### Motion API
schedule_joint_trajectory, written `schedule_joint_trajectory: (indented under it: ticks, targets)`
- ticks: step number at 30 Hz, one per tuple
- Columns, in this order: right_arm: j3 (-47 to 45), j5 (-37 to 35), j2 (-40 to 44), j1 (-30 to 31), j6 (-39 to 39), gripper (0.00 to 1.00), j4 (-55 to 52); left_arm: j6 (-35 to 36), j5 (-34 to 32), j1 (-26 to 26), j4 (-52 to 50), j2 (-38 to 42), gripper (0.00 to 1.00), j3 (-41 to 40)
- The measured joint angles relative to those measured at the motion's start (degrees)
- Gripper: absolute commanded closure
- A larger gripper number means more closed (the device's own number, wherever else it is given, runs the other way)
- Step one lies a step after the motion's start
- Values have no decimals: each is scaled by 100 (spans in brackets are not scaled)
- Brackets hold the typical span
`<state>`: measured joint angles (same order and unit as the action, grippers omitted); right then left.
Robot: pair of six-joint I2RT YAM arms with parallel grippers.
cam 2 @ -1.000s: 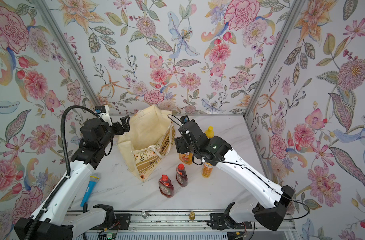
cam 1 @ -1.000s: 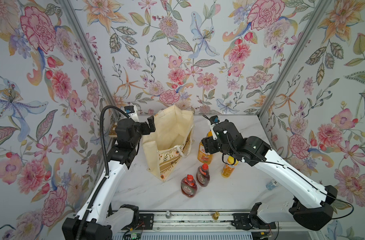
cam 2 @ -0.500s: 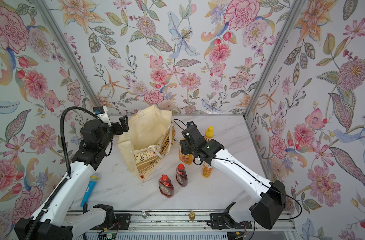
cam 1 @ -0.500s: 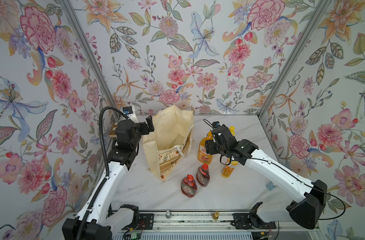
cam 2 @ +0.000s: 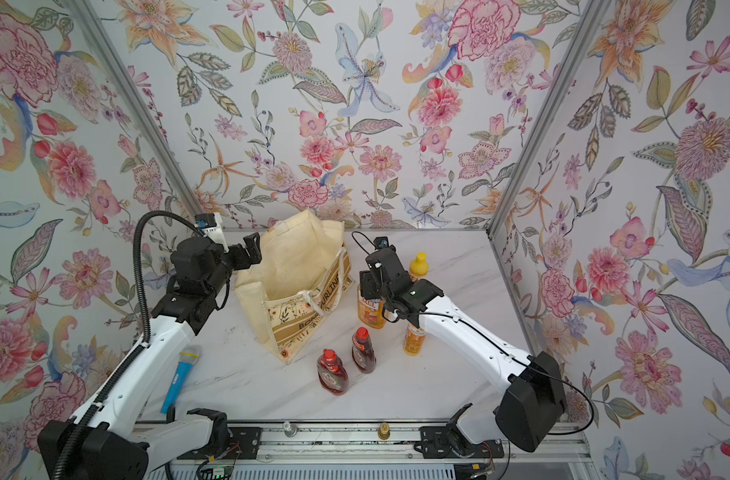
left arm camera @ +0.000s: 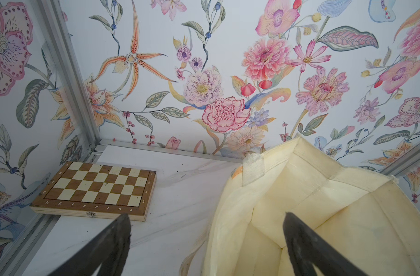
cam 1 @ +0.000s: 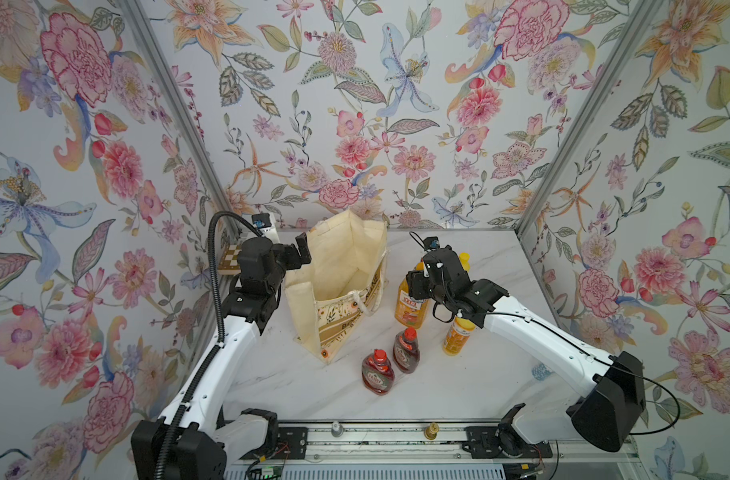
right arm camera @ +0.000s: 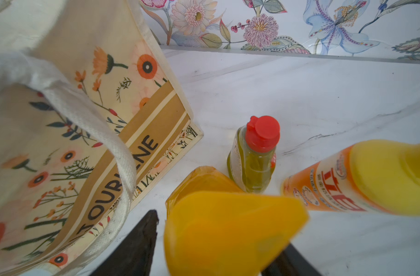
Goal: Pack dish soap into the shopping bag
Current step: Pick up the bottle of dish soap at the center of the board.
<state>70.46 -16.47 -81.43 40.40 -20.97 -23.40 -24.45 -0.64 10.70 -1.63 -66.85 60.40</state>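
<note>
Your shopping bag (cam 1: 346,266) stands open on the desk (cam 1: 458,399), and all that shows inside it is cream lining. The dish soap is all outside the bag, upright on the desk. The tall orange pump bottle (cam 1: 411,307) is just beside the bag's lettered side, with the olive-green bottle (right arm camera: 253,157) close by. The dark-red bottles (cam 1: 377,374) (cam 1: 405,352) stand near the bag's front corner. The yellow-capped orange bottles (cam 1: 458,340) (cam 2: 418,266) stand farther from the bag than the pump bottle.

Your left jaws are spread wide at the bag's rim, with one finger (left arm camera: 307,246) over its mouth and the other outside. Your right jaws flank the pump bottle's yellow head, but you cannot tell whether they press on it.
</note>
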Motion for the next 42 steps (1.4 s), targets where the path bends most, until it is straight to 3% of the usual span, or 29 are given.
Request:
schedule_joint_trajectory:
  ticks: [15,21,28,32,42]
  targets:
    - [-568,-107,-96,-35,308,48,791,114,39,0,-20,-380,1,57]
    - [-686,-90,-96,-52,463,64,1115,157,44,0,-55,-525,1,168]
    - [-780,-68,-42,-52,667,92,1233,214,55,0,-212,-614,1,243]
    - [-848,4,55,-52,739,100,1250,221,92,0,-308,-614,2,332]
    - [-868,101,289,39,999,100,881,345,168,0,-487,-546,6,431]
